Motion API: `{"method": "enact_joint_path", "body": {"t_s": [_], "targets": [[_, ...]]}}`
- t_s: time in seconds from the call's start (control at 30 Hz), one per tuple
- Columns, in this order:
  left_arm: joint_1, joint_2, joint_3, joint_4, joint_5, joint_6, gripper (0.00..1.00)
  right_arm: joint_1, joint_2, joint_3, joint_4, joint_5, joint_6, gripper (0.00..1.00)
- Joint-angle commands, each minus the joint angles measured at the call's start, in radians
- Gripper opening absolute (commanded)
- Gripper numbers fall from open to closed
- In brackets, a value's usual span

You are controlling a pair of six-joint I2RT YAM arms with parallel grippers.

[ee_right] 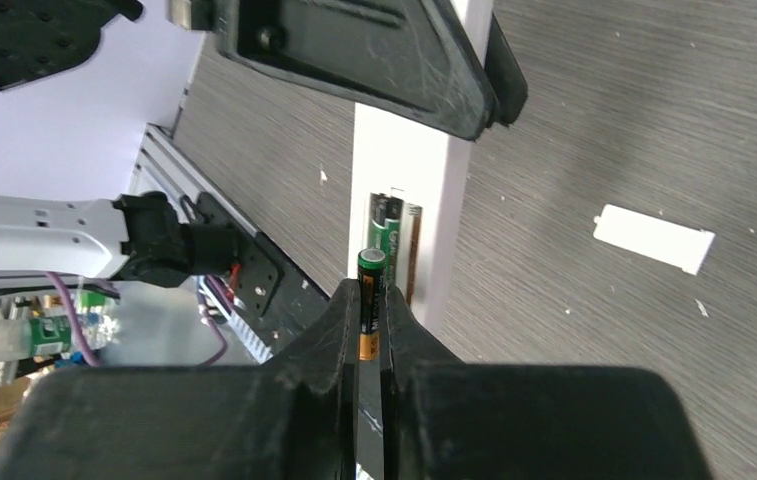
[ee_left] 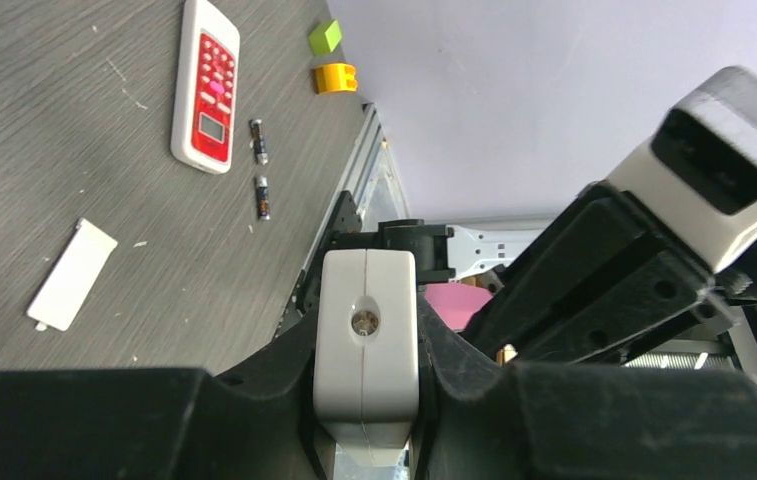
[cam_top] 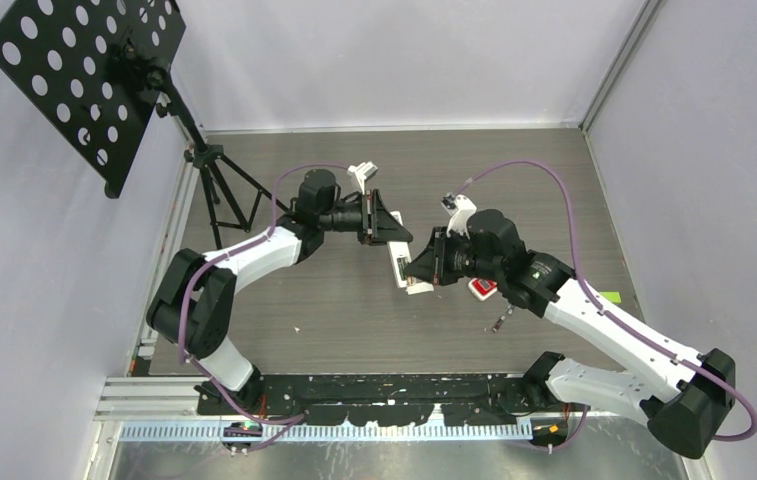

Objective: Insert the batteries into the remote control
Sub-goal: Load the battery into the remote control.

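My left gripper (cam_top: pixel 392 230) is shut on one end of a white remote (cam_top: pixel 400 268) and holds it above the table; the wrist view shows the remote's end face (ee_left: pixel 366 340) between the jaws. My right gripper (ee_right: pixel 371 292) is shut on a green-and-gold battery (ee_right: pixel 372 285), its tip at the remote's open compartment (ee_right: pixel 409 250). At least two batteries lie in that compartment. Two more batteries (ee_left: pixel 259 140) (ee_left: pixel 263 197) lie on the table beside a red-and-white remote (ee_left: pixel 206 85).
The white battery cover (ee_left: pixel 72 273) lies loose on the table and also shows in the right wrist view (ee_right: pixel 654 238). A green block (ee_left: pixel 325 37) and an orange-yellow block (ee_left: pixel 335 77) sit near the table's edge. A black music stand (cam_top: pixel 84 80) stands at the far left.
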Motion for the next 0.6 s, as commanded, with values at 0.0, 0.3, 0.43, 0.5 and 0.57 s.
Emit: {"method": "enact_joint_path", "body": {"t_s": [0.0,0.3,0.43,0.5,0.57], "targets": [[-0.006,-0.007,-0.004,0.128,0.045,-0.064,0.0,0.028,0.017,0.054,-0.027,0.076,-0.048,0.06],[-0.006,-0.013,-0.008,0.129,0.047,-0.066,0.0,0.053,0.041,0.068,-0.054,0.157,-0.049,0.16],[-0.006,-0.013,-0.011,0.129,0.047,-0.067,0.0,0.054,0.051,0.075,-0.065,0.195,-0.039,0.22],[-0.006,-0.016,-0.012,0.131,0.049,-0.067,0.0,0.055,0.056,0.08,-0.071,0.204,-0.036,0.24],[-0.006,-0.02,-0.014,0.136,0.052,-0.065,0.0,0.054,0.059,0.083,-0.075,0.214,-0.031,0.26]]}}
